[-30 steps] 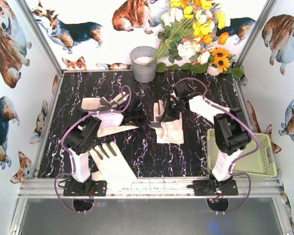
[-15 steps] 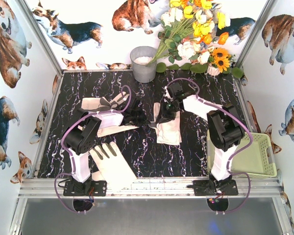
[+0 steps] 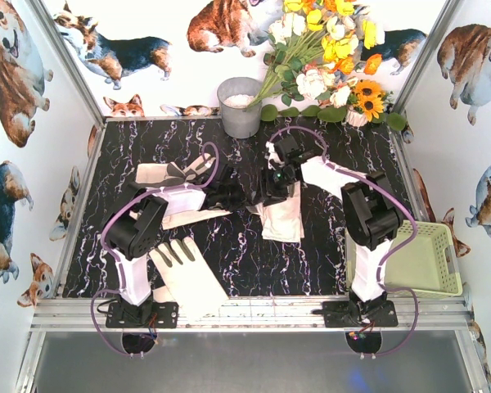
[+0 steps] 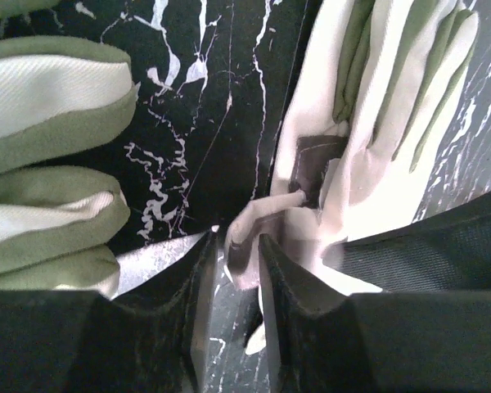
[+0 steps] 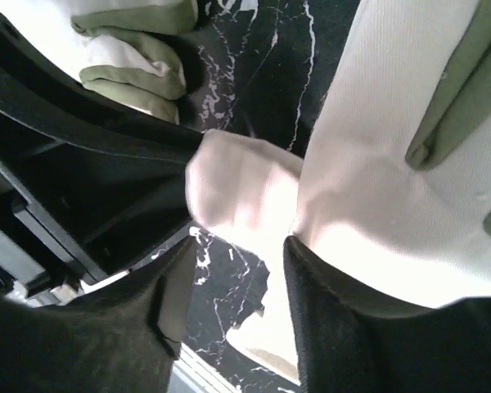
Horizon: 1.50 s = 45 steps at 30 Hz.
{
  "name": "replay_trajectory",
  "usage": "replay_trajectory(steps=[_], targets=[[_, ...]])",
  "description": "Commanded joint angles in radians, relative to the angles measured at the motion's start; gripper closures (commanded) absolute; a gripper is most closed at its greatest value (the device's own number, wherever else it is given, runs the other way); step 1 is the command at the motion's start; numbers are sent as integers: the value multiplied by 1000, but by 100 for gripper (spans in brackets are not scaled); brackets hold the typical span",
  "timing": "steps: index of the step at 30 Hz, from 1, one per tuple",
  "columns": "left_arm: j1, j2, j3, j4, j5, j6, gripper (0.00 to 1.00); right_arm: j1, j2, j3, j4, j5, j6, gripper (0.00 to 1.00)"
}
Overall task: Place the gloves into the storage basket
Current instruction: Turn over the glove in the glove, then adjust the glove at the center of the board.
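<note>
Well, both arms meet over the middle glove (image 3: 285, 219), which lies flat on the black marbled table (image 3: 327, 278) at the centre of the overhead frame. More gloves sit in the left half, one of them (image 3: 184, 274) at the lower left by the left arm's base. The storage basket (image 3: 442, 274) waits at the lower right, partly hidden by the right arm, with no glove showing in the part that's visible. From above the two claws blur into one dark cluster at the glove's left edge, so it's the wrist cameras that tell the story. The left wrist view shows the left claw (image 4: 236, 246) with its jaws only narrowly apart and the glove's cream thumb standing in the gap; I can't tell whether that fabric is nipped or just resting there. The right wrist view shows the right claw (image 5: 241, 254) released, jaws clearly apart, bare table visible between them, and the glove's soft thumb bulging at the tips. By the look of it this glove is light, limp cloth that will sag, drape and fold as soon as it's lifted. A thin tip could slide out, so a deeper bite across the bunched thumb looks like the safer hold for the carry toward the lower right.
</note>
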Motion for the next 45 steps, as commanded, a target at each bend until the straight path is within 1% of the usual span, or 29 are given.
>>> replay_trajectory(steps=[1, 3, 7, 11, 14, 17, 19, 22, 24, 32, 37, 45], targets=[[-10, -70, -30, 16, -37, -1, 74, -7, -140, 76, -53, 19, -57, 48], [-9, -83, -37, 11, -49, -3, 68, -24, -186, 75, -93, 47, -54, 44], [-11, -135, -42, -24, -116, 6, 59, -99, -291, -15, -102, 60, -10, 42], [-11, -183, -29, -66, -167, 47, 57, -196, -359, -116, -101, 47, 16, 42], [-19, -192, -26, -21, -131, 86, 52, -263, -375, -177, -97, 40, 21, 42], [-34, -177, -21, 32, -93, 109, 48, -294, -369, -210, -94, 22, 21, 43], [-39, -153, -11, 40, -80, 103, 49, -300, -360, -220, -88, 14, 19, 44], [-41, -117, 5, 27, -77, 83, 56, -300, -333, -227, -80, -8, 18, 45], [-43, -96, 17, 9, -82, 78, 58, -300, -311, -234, -75, -8, 17, 46], [-43, -65, 26, -56, -93, 75, 59, -300, -221, -223, -70, 7, -13, 49], [-43, -45, 26, -70, -95, 68, 64, -300, -186, -220, -64, 7, -21, 51], [-43, -7, 43, -90, -93, 73, 67, -300, -138, -207, -57, -2, -28, 59]])
